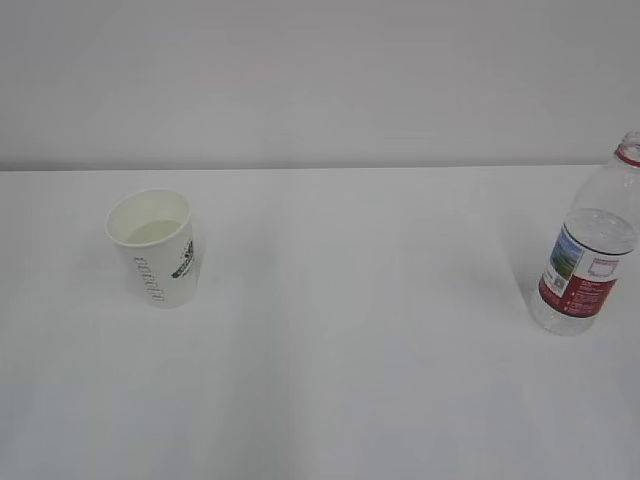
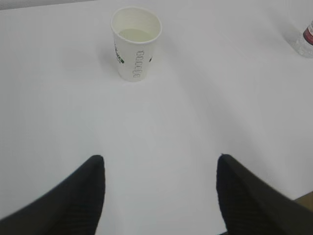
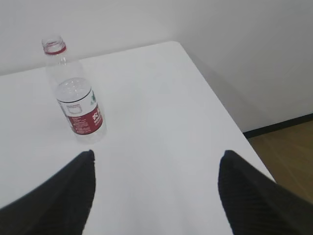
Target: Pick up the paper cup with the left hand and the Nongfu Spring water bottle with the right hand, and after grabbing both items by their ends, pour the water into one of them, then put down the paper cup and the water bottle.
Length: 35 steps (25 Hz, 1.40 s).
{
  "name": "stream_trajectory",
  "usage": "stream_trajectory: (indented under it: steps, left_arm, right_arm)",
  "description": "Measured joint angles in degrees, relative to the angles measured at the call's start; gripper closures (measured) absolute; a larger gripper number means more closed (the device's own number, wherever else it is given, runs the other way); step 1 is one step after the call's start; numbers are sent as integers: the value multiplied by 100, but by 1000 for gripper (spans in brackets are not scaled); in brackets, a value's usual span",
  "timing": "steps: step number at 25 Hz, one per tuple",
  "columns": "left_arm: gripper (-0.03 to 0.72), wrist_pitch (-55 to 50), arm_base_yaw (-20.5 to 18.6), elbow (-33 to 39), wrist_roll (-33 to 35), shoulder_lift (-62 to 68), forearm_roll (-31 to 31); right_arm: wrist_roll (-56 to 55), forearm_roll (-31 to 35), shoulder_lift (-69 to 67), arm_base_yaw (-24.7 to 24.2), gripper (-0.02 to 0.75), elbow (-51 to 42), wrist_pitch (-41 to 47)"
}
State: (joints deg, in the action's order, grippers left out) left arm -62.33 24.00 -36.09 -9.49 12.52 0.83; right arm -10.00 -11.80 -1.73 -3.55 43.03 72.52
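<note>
The paper cup [image 2: 136,41] is sitting upright well ahead of the left hand [image 2: 160,196], whose jaws are gaping wide, gripping nothing. The Nongfu Spring water bottle [image 3: 76,95] is standing ahead-left of the right hand [image 3: 156,196], also spread wide and empty.

The paper cup [image 2: 136,41] is seen upright on the white bench [image 2: 161,122], far and left of centre, with the water [image 2: 135,34] inside. The left hand [image 2: 160,169] is held near, jaws spread wide, nothing between them. The Nongfu Spring water bottle [image 2: 305,40] is cut off at the far right.
</note>
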Motion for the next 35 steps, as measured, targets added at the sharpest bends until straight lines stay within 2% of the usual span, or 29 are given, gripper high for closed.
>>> stream_trajectory:
  steps: [11,27,35]
  left_arm:
    - [172,-560,0,0,36,-336,17]
    - [172,-766,0,14,158,-1063,48]
    - [172,-778,0,385,168,-1144,61]
  right_arm:
    - [249,470,283,0,150,5,64]
    - [282,532,292,0,150,-150,64]
    - [304,532,292,0,150,-578,64]
